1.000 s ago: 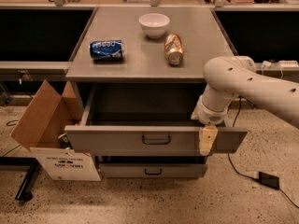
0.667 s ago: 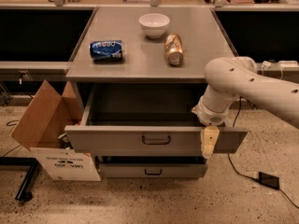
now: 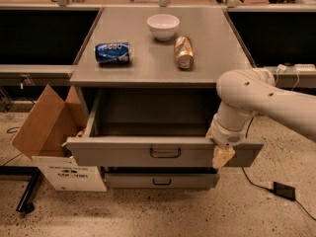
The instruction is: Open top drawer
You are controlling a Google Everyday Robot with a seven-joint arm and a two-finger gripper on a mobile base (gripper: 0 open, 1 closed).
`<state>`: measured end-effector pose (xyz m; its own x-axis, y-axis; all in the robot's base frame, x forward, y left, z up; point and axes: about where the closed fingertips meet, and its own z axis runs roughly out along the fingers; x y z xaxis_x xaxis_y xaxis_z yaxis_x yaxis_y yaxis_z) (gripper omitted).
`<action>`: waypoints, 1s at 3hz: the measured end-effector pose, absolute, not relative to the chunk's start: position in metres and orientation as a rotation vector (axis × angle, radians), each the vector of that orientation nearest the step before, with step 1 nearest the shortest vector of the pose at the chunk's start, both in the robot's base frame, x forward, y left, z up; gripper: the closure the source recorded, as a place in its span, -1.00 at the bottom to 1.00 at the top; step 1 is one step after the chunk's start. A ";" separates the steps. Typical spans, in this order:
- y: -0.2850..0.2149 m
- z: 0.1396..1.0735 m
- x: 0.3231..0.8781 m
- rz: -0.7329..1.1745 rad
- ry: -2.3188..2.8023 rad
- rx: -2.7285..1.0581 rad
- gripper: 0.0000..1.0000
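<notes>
The top drawer (image 3: 123,152) is pulled well out from under the grey counter, and its dark inside shows. Its wide grey front panel has a small dark loop handle (image 3: 165,153) at the centre. My gripper (image 3: 222,156) hangs from the white arm (image 3: 256,100) at the right end of that front panel, to the right of the handle. One cream finger (image 3: 223,157) lies over the panel. A shorter, narrower drawer front (image 3: 160,181) with its own handle sits shut below.
On the counter (image 3: 217,63) lie a blue can (image 3: 113,52) on its side, a white bowl (image 3: 163,26) and a brown can (image 3: 183,52) on its side. An open cardboard box (image 3: 54,142) stands on the floor at the left. A cable and a black adapter (image 3: 284,190) lie at the right.
</notes>
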<state>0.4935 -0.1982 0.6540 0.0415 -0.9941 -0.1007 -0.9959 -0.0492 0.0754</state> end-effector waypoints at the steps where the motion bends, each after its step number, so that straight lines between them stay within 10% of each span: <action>1: -0.196 0.660 0.466 0.191 2.139 -2.295 0.62; 3: -0.193 0.663 0.445 0.206 2.123 -2.307 1.00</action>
